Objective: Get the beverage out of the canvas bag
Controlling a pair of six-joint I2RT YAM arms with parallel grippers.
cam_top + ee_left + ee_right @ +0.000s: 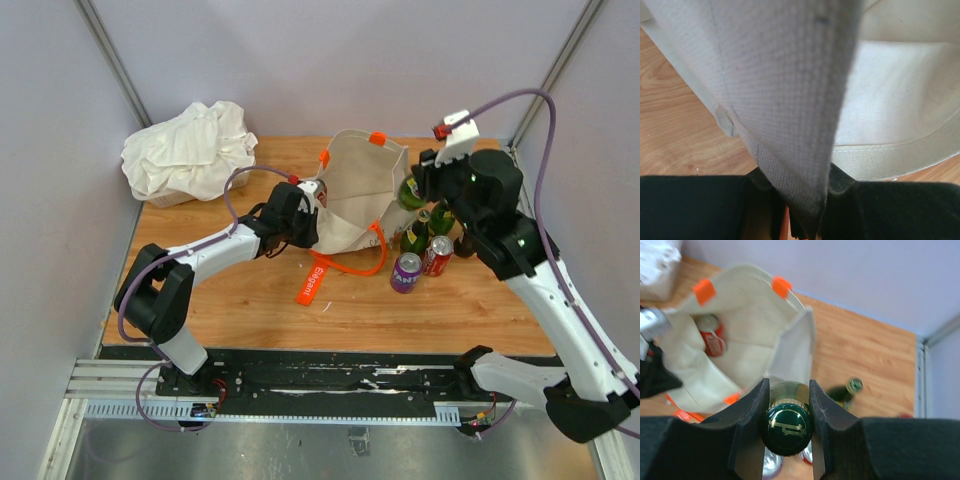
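**Bag pinched open on the left, green bottle clamped on the right**

The canvas bag (355, 195) lay near the middle of the wooden surface (230, 300), its mouth gaping. Its orange strap (355, 265) trailed over the boards in front. The right wrist view looked down into the bag (740, 350), where a red can (715, 342) lay deep inside, half shadowed. Nothing else of the contents could be made out.

The left end effector (310, 205) was closed narrow on the bag's left rim. In its own view, the fingers (705, 200) squeezed a fold of the beige cloth (790, 100). This fold filled the middle of the frame, with the boards and more of the bag in view beside it.

The right end effector (425, 185) gripped a green bottle (411, 192) just beside the bag's right edge. In the wrist view the two fingers (752, 410) pressed either side of its neck under the cap (788, 425). The bottle hung clear of the surface.

Near it, partly covered by the arm, stood more green bottles (415, 238), a purple can (406, 272) and an outer red can (437, 256). A white cloth bundle (190, 150) sat in the far left corner.
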